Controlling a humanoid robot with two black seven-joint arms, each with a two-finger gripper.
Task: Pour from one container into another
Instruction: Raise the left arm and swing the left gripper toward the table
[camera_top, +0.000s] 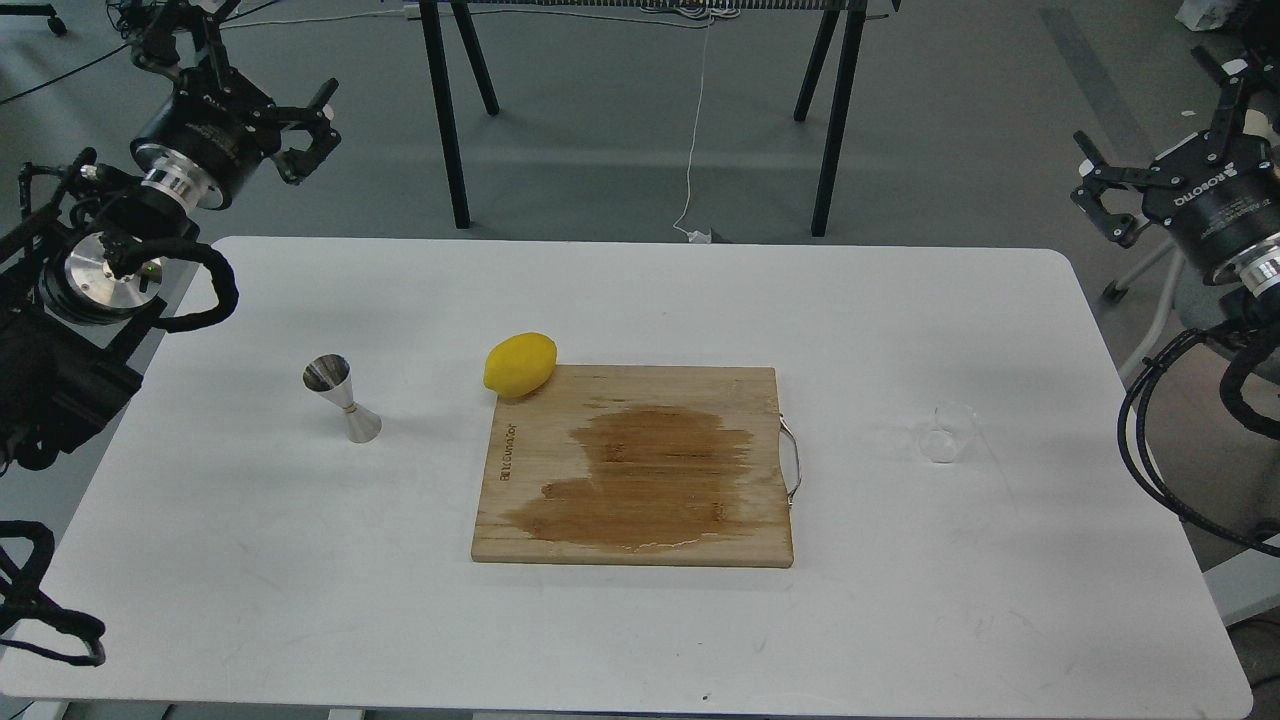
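Observation:
The clear glass cup (946, 433) stands upright on the right side of the white table (300, 580), faint against the surface. What it holds cannot be made out. The steel hourglass jigger (342, 398) stands upright on the left side, its open cone facing up. My left gripper (238, 85) hangs open above the table's far left corner, well back from the jigger. Beyond the table's right edge my right gripper (1150, 112) is raised and open too, far from the cup. Neither holds anything.
A wooden cutting board (745, 400) with a metal handle and a large dark wet stain lies mid-table between the two containers. A yellow lemon (520, 363) rests at its far left corner. Black trestle legs (445, 110) stand on the floor behind the table.

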